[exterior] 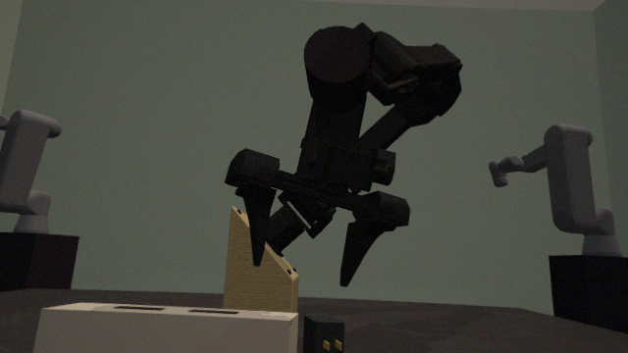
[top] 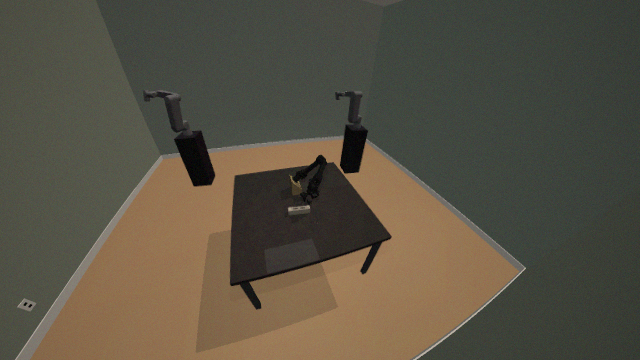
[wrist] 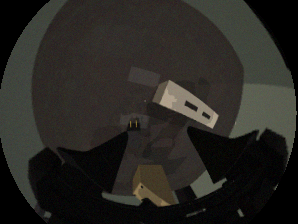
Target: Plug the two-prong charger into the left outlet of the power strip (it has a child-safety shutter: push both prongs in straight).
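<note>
A white power strip (top: 299, 210) (exterior: 162, 328) (wrist: 185, 103) lies on the dark table (top: 340, 225) (exterior: 442, 328), with two slots showing on its top. The charger (exterior: 324, 335) (wrist: 133, 124) is a small black block with two yellow prongs. It rests on the table just beside the strip's end. My gripper (top: 309, 195) (exterior: 300, 272) (wrist: 157, 132) is open and empty. It hangs above the table behind the strip and the charger, fingers pointing down, and touches neither. The arm's base is a tan wedge (top: 296, 187) (exterior: 260, 279) (wrist: 154, 189).
Two grey arms on black pedestals stand off the table, one at the back left (top: 172, 107) (exterior: 25, 162) and one at the back right (top: 352, 105) (exterior: 564, 181). A wall outlet (top: 26, 304) sits low on the left wall.
</note>
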Controlling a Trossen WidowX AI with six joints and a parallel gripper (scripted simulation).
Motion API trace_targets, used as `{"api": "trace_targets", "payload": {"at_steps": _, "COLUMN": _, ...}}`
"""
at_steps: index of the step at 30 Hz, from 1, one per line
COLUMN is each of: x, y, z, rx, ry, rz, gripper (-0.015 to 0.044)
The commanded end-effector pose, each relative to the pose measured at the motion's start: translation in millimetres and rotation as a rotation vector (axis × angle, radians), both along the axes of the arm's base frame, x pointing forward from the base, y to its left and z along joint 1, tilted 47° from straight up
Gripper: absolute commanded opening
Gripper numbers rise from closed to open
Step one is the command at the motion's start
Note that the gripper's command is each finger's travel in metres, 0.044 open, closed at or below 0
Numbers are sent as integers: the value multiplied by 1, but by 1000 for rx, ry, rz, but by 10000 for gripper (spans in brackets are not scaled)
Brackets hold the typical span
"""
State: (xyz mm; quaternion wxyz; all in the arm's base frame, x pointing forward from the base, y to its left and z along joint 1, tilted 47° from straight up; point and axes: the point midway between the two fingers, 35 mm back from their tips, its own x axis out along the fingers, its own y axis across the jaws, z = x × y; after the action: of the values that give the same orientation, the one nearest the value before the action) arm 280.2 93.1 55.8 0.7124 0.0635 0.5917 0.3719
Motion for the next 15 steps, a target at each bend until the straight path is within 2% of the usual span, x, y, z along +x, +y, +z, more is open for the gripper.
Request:
{"api": "trace_targets", "payload": {"at_steps": 1, "x": -28, "y": 8, "z": -2, "rx": 66, "ry": 91, "rz": 29, "gripper": 440}}
{"api": "trace_targets", "payload": {"at_steps": 5, "x": -52, "y": 16, "z": 1, "rx": 125, "ry": 171, "rz": 43, "gripper": 440}}
{"api": "trace_targets", "payload": {"at_steps": 15, "x": -53, "y": 22, "z": -4, "rx": 128, "ry": 175, "rz": 43, "gripper": 440}}
